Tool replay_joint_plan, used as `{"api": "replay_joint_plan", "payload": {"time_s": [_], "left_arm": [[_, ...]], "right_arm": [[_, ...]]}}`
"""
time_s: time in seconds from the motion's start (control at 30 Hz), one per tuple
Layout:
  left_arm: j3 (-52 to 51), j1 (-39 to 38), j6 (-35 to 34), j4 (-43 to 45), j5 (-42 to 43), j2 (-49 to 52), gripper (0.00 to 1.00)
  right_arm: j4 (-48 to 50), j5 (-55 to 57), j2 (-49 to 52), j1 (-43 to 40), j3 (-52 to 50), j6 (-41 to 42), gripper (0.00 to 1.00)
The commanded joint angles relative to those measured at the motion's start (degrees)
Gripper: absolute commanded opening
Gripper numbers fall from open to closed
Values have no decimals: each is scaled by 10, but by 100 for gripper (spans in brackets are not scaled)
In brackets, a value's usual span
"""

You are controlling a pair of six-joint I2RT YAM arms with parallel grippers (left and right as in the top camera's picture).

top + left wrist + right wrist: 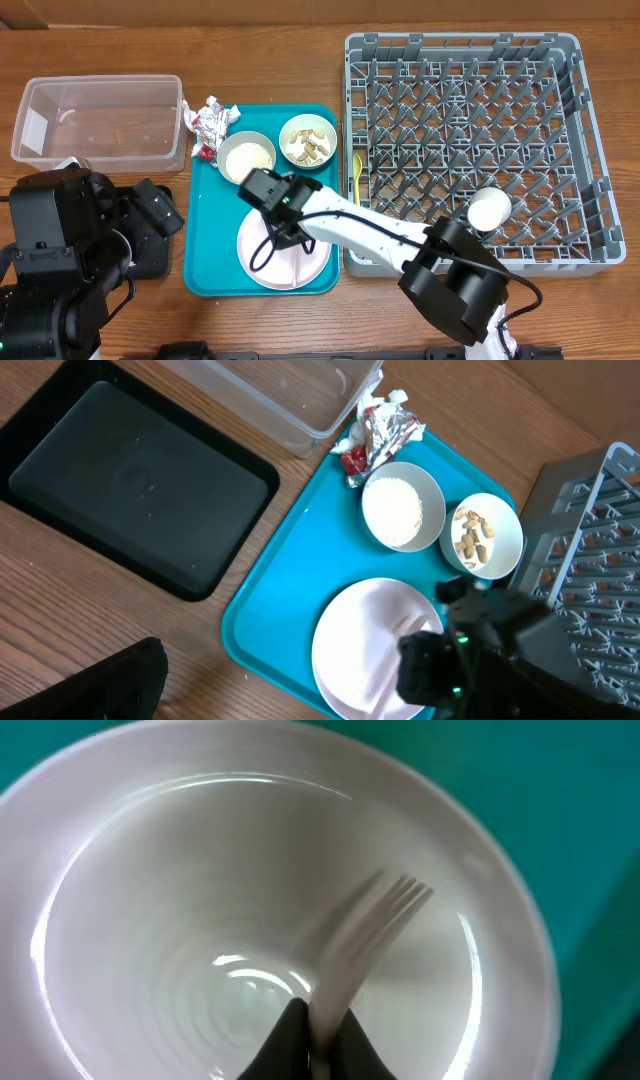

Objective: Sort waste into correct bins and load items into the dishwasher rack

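Right gripper (318, 1028) on slim white fork (372, 923)

Reaches with the right arm (370, 235) from its base at the near right edge, slanting leftward, white link long and low, wrist bent down. Pinches the handle of a fork (365, 935) in the right gripper (312, 1038), dark fingers nearly together, tips pointing down. Holds the left arm (60, 240) folded up at the far left, with the left gripper (160, 208) angled rightward; jaws wide open.
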Motion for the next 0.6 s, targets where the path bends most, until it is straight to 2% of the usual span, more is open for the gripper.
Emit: {"api": "replay_joint_plan", "payload": {"time_s": [0.0,0.27,0.5,0.57], "left_arm": [[4,3,9,1,-12,0,100],[4,3,9,1,-12,0,100],[4,3,9,1,-12,0,100],[4,3,9,1,-12,0,100]], "right_arm": [[-33,37,-26,-5,79,-41,4],[-108,80,-94,-50,153,-130,4],[-111,75,-112,-166,146,-168,4],[-90,37,-112,-197,131,-216,4]]}}
